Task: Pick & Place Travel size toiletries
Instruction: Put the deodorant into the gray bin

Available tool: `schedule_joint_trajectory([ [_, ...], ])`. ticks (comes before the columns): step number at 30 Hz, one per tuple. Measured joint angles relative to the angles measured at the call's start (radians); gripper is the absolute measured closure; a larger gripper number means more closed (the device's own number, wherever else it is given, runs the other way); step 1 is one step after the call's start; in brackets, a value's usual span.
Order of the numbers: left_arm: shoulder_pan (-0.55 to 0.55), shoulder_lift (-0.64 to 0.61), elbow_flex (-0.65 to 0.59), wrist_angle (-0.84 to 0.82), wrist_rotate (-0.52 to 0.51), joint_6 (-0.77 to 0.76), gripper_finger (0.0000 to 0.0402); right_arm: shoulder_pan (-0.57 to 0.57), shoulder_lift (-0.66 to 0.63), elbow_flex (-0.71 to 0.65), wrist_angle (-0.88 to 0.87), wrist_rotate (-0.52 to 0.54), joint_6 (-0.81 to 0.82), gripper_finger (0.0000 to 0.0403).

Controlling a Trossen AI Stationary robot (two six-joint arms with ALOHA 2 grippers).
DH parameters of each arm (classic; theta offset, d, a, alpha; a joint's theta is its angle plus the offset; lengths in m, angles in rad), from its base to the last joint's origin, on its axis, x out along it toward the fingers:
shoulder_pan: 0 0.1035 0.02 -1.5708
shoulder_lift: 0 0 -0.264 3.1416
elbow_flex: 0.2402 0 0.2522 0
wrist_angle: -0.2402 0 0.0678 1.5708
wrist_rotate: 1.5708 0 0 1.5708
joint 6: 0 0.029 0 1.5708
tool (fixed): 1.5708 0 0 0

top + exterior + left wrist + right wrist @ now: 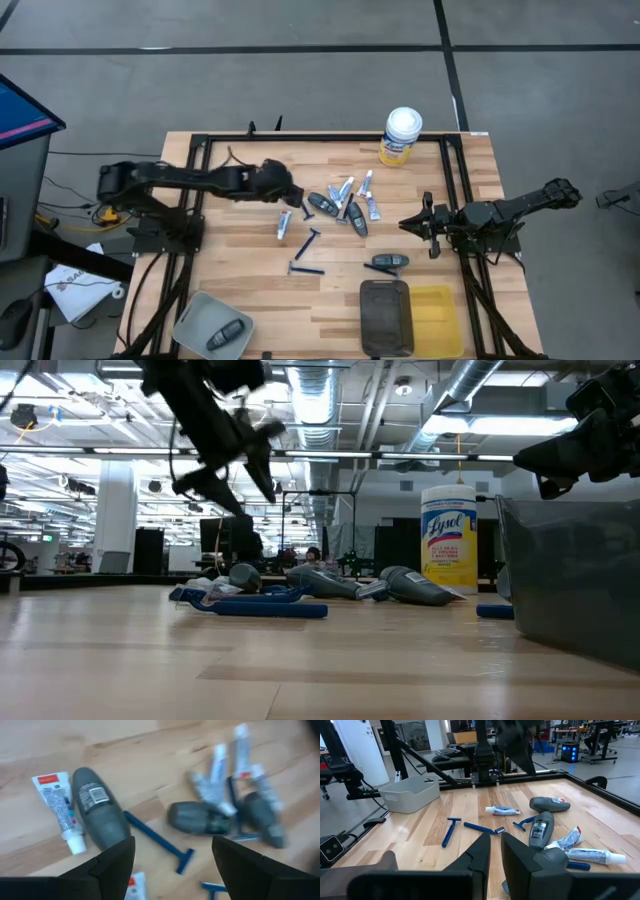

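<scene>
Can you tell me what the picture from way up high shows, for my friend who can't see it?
Two dark robot arms reach over a wooden table scattered with little tubes, blue razors and grey pieces. The left gripper, open, hovers by the pile; the right gripper waits shut at the other side. A yellow canister stands at the far edge.

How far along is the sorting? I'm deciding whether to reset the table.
Early on. One dark grey piece already lies in the grey bin. The left gripper hangs open and empty above the toiletries pile; the right gripper waits shut. Razors, tubes and grey pieces remain on the table.
</scene>
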Motion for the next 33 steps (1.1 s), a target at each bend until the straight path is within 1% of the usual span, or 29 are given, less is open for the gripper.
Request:
schedule_joint_trajectory([
  [5,0.038,0.142,0.057,-0.051,0.0,0.049,0.014,0.0,0.0,0.0,0.0,0.0,0.0,0.0363],
  [9,0.062,0.205,0.077,-0.066,-0.022,0.074,0.014,0.0,0.0,0.0,0.0,0.0,0.0,0.0363],
  [17,0.08,0.209,0.08,-0.069,-0.124,0.073,0.014,0.0,0.0,0.0,0.0,0.0,0.0,0.0363],
  [22,0.084,0.209,0.08,-0.068,-0.129,0.072,0.014,0.0,0.0,0.0,0.0,0.0,0.0,0.0363],
  [25,0.084,0.209,0.08,-0.068,-0.157,0.067,0.014,0.0,0.0,0.0,0.0,0.0,0.0,0.0363],
  [29,0.084,0.209,0.079,-0.063,-0.167,0.045,0.014,0.0,0.0,0.0,-0.001,0.0,0.0,0.0363],
  [33,0.082,0.24,0.079,-0.056,-0.168,0.017,0.014,0.0,0.0,0.0,-0.001,0.0,0.0,0.0363],
])
